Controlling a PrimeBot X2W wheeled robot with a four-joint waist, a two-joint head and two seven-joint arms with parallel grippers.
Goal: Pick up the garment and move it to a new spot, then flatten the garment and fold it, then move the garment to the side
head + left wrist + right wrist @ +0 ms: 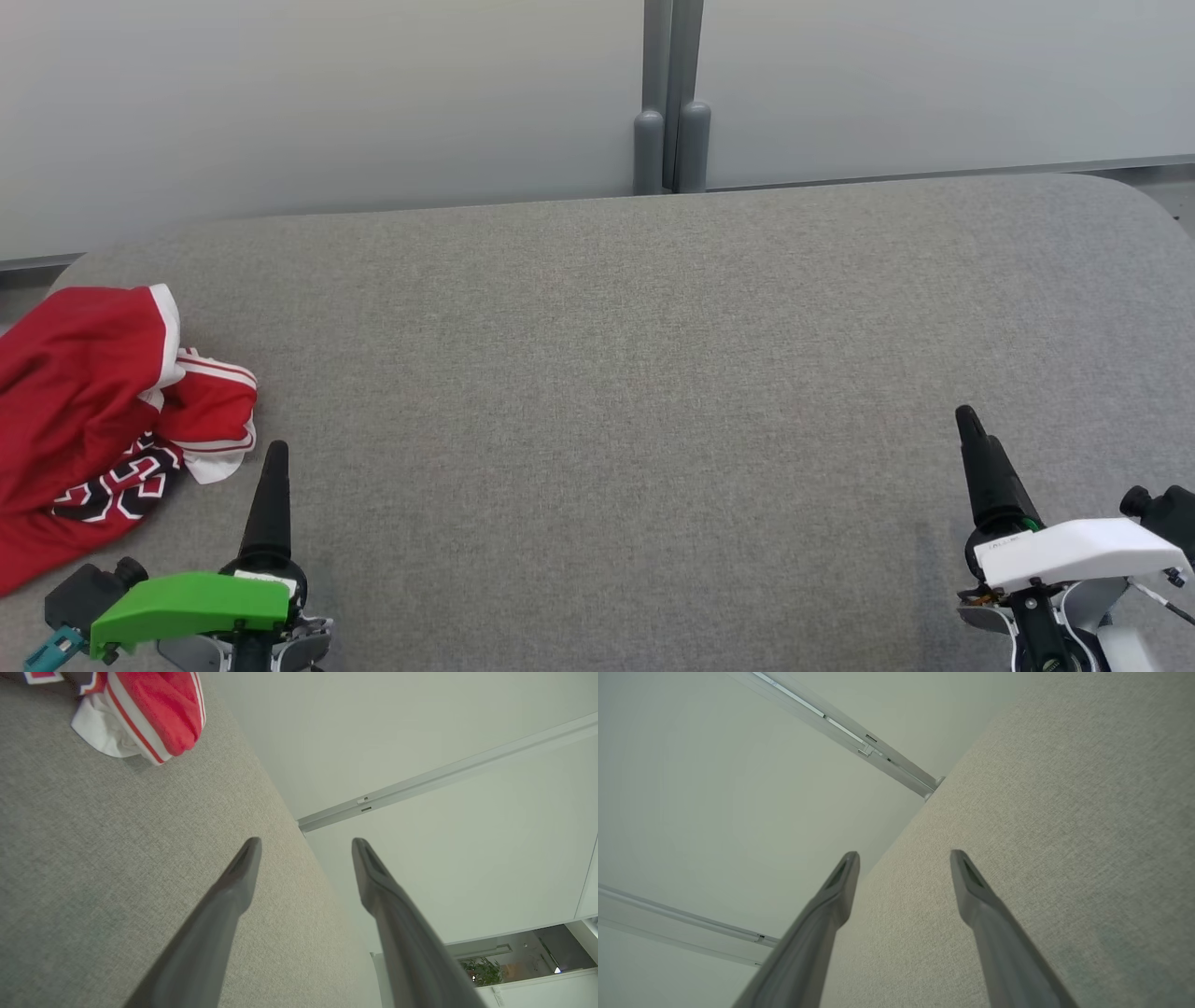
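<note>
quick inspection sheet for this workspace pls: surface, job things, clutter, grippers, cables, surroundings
surface: grey cloth-covered table with rounded far corners.
job's things: red garment with white trim and black-and-white numerals, crumpled at the table's left edge; not yet flattened or folded.
clutter: nothing seen.
grippers: left gripper open, holding nothing, just right of the garment and apart from it; right gripper open, holding nothing, over the table's right side.
cables: one thin dark cable by the right wrist, off the table top as far as can be told.
surroundings: pale wall panels behind the table, with a grey post where they join.
</note>
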